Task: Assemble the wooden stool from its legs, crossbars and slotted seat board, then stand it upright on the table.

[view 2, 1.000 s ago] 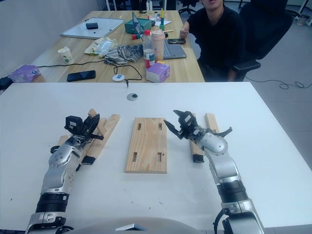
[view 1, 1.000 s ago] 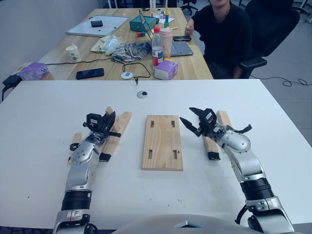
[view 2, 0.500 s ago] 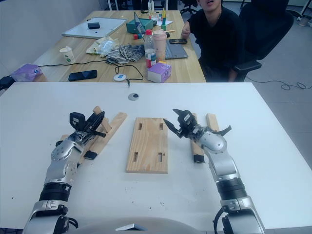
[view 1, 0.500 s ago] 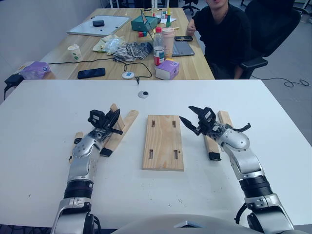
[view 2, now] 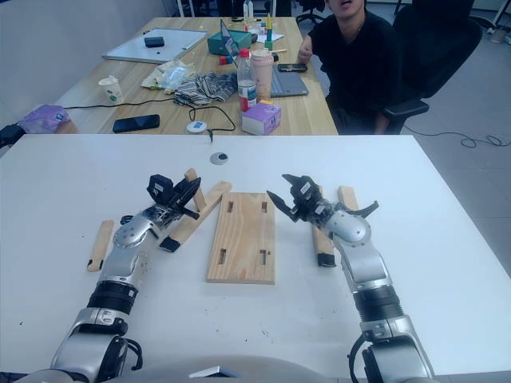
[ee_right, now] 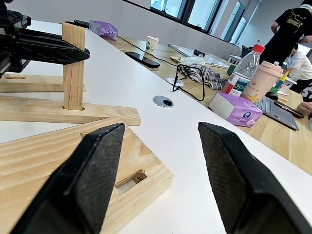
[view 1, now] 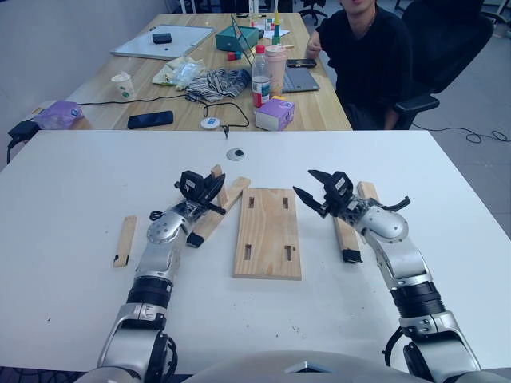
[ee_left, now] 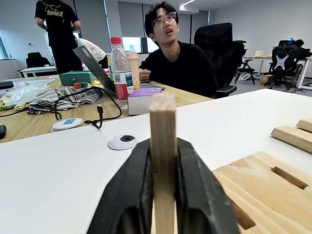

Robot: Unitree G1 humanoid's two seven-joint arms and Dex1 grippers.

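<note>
The slotted seat board (view 1: 267, 232) lies flat mid-table. My left gripper (view 1: 209, 194) is shut on a short upright crossbar (ee_left: 163, 146) that is plugged into a wooden leg (view 1: 204, 227); the leg lies slanted just left of the board. My right gripper (view 1: 303, 182) hovers open over the board's far right corner with nothing between its fingers (ee_right: 97, 170). Behind it on the table lie two more legs (view 1: 346, 237), one of them (view 1: 367, 191) farther back. A loose short bar (view 1: 124, 238) rests alone at the left.
A round cable grommet (view 1: 233, 154) sits in the white table beyond the board. A second desk behind holds a bottle (view 1: 258, 76), a phone (view 1: 148, 120), a tissue box (view 1: 273, 114) and clutter, with a person seated at it.
My left gripper has carried the leg with its crossbar to the right, up beside the seat board, leaving the short bar behind at the left. The right gripper has barely moved.
</note>
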